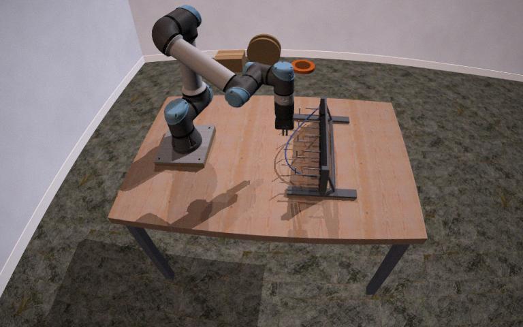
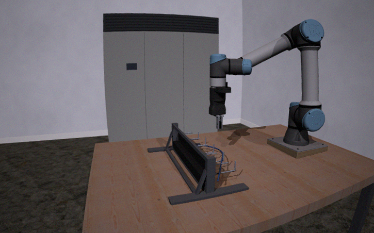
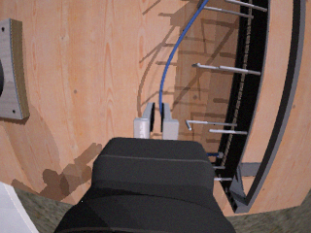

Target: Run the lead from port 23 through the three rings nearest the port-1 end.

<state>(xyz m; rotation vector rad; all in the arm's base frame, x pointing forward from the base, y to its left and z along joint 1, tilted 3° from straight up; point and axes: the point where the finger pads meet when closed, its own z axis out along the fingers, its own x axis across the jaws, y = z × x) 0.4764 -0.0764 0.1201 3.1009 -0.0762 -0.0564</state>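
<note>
The dark rack stands upright on the wooden table, its metal rings pointing toward the arm's base. The blue lead bows out in a long arc in front of the rings, from one end of the panel to the other. I cannot tell which rings hold it. My gripper hangs pointing down in front of the rack's middle. In the exterior view it is well above the lead and the rack. In the wrist view the fingers stand slightly apart with nothing between them, and the lead lies below.
The arm's base plate sits at the table's left side. The rack's two feet rest on the table, away from its edges. A grey cabinet stands behind the table. A box, a wooden disc and an orange ring lie on the floor.
</note>
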